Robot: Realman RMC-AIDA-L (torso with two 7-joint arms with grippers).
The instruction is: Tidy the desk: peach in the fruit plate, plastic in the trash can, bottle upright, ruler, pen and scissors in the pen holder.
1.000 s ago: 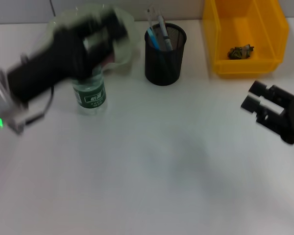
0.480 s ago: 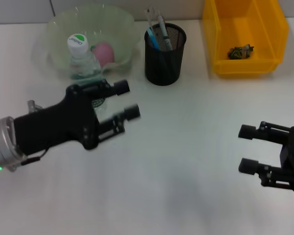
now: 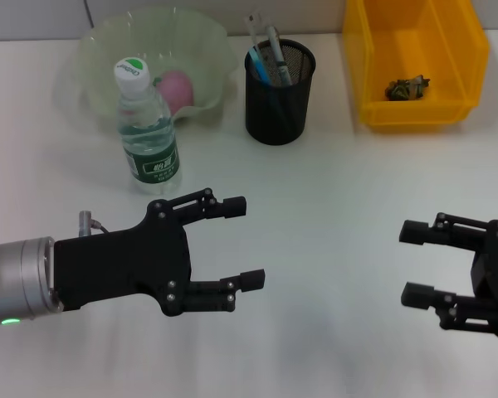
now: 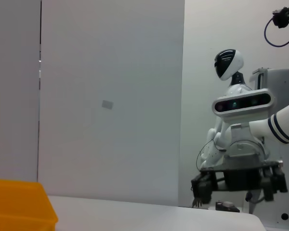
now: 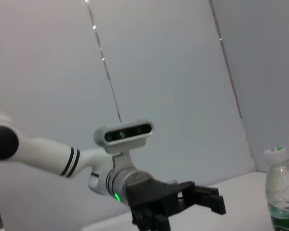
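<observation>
My left gripper [image 3: 236,240] has let go of the bottle [image 3: 147,129], now upright beside the fruit plate [image 3: 91,50], jaws spread and empty; my right gripper [image 3: 419,263] hovers over the tabletop [image 3: 332,191], also spread; everything appears tidied, though the pen holder [image 3: 279,91] hides its contents partly

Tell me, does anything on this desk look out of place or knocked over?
Nothing stands out. The bottle stands upright, the peach sits in the plate, pens fill the holder, and scrap lies in the yellow bin. Both pincers, left and right, hover open and empty.
</observation>
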